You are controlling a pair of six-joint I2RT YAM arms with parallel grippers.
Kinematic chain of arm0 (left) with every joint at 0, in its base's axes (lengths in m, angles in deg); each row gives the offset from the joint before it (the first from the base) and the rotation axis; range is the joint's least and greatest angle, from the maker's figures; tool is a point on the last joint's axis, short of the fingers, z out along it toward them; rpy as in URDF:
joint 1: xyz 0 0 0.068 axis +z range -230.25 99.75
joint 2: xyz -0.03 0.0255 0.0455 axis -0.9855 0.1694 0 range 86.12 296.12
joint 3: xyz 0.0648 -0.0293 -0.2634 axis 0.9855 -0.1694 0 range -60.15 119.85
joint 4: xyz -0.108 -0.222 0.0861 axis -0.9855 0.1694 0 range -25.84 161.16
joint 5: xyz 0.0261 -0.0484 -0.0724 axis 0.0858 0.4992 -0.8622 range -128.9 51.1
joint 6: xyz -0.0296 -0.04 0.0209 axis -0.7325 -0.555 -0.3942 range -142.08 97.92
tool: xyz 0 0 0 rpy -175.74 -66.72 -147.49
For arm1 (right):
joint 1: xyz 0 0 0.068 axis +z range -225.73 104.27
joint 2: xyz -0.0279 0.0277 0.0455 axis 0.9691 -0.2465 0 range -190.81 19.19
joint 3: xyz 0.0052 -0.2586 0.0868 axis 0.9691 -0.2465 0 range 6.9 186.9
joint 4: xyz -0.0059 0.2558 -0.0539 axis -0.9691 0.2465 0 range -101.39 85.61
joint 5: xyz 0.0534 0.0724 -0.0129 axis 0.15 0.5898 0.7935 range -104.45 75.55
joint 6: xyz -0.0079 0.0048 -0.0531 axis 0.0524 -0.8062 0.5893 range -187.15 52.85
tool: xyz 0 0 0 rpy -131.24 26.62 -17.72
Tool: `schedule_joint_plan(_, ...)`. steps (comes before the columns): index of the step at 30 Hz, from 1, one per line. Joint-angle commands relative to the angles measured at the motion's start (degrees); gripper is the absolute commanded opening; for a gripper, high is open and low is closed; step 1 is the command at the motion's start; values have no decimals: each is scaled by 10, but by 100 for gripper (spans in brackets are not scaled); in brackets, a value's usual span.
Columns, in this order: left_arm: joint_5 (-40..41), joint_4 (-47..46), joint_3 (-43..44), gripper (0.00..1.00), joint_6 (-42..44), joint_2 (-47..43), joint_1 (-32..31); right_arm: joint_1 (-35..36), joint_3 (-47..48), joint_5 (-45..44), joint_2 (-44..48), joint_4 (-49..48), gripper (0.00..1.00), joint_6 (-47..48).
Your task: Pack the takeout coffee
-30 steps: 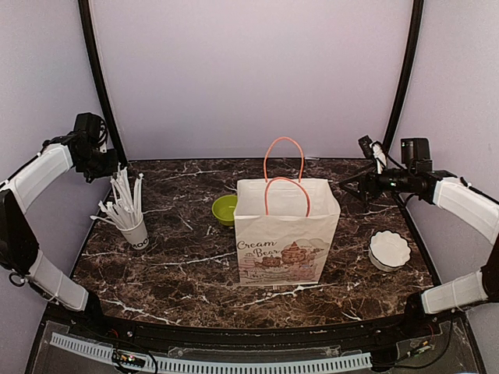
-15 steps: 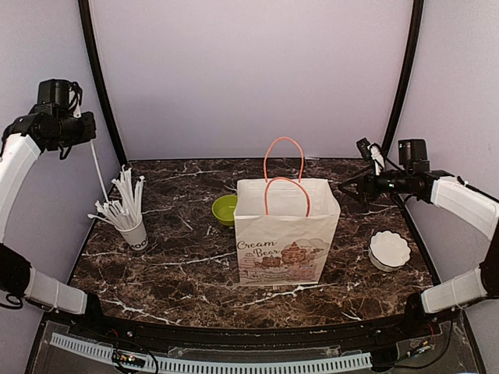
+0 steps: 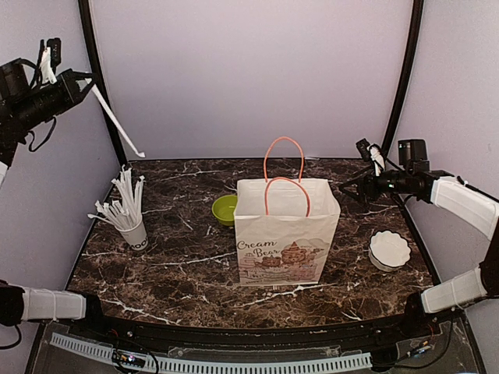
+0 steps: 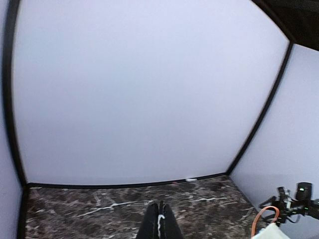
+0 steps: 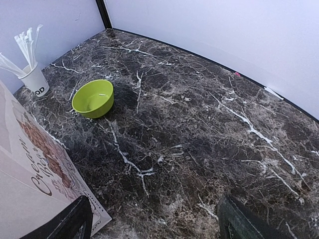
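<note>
The black takeout coffee cup and its lid show in no view. A paper bag [image 3: 287, 230] with orange handles stands open at the table's middle; its printed side shows in the right wrist view [image 5: 30, 189]. My left gripper [image 3: 76, 82] is raised high at the far left, shut on a white wrapped straw [image 3: 117, 121] that slants down toward the back wall. In the left wrist view the gripper [image 4: 159, 223] pinches a white sliver. My right gripper [image 3: 348, 185] hovers open and empty right of the bag, above bare marble [image 5: 157, 225].
A white printed cup of straws [image 3: 134, 230] stands at the left, also in the right wrist view [image 5: 36, 79]. A lime-green bowl [image 3: 224, 209] sits behind the bag's left corner [image 5: 93, 98]. A white scalloped dish [image 3: 389, 249] lies at the right.
My left arm has risen from beside the straw cup to high at the far left, carrying one straw up out of it. The right arm has barely moved.
</note>
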Motion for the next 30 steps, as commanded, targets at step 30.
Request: schedule_joint_plan(30,54,-11,70,1,141,327,-527,-3,3,12,3,6,88,22)
